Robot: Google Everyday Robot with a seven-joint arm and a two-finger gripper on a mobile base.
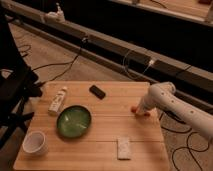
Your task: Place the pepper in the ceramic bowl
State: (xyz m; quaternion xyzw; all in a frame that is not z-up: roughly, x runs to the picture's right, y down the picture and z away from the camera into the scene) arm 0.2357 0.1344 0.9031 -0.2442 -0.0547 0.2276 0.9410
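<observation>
The green ceramic bowl [73,121] sits on the wooden table [100,150], left of centre. The orange-red pepper [138,110] lies near the table's right edge, partly hidden under the arm's end. My gripper [139,108] is at the end of the white arm, which reaches in from the right, and it is down on the pepper, far to the right of the bowl.
A black rectangular block [97,91] lies at the back middle. A white tube-like item [57,100] lies at the left, a white cup [35,142] at the front left, and a pale flat packet [123,147] at the front. Cables run across the floor behind.
</observation>
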